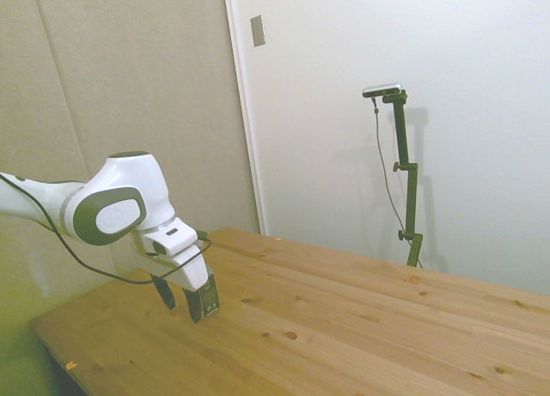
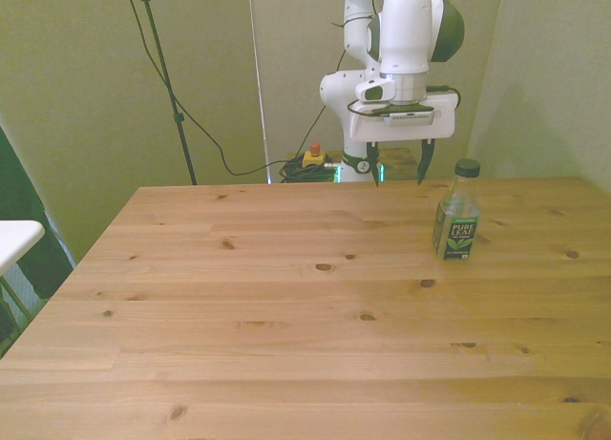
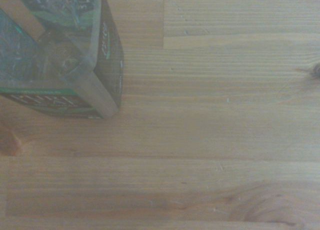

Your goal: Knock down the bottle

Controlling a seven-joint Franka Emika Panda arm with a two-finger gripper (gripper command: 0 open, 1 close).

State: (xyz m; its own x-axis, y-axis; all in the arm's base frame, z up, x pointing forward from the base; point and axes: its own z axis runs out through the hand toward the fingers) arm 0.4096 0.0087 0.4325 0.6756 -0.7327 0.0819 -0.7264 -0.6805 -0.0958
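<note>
Bottle [image 2: 456, 214] standing up on table [image 2: 286, 297].
Gripper [image 2: 399, 163] hangs near it, fingers wide apart (holding nothing).

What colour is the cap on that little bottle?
Dark green, it seems; the bottle shows best in the front view.

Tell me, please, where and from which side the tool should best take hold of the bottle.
Probably the squarish labelled body of the bottle, across its flat side walls, coming from behind, where the open tool already hangs toward the front view's left of it. The bottle stands upright on the table. Its capped neck is narrow, so a grip there would likely be less steady.
</note>
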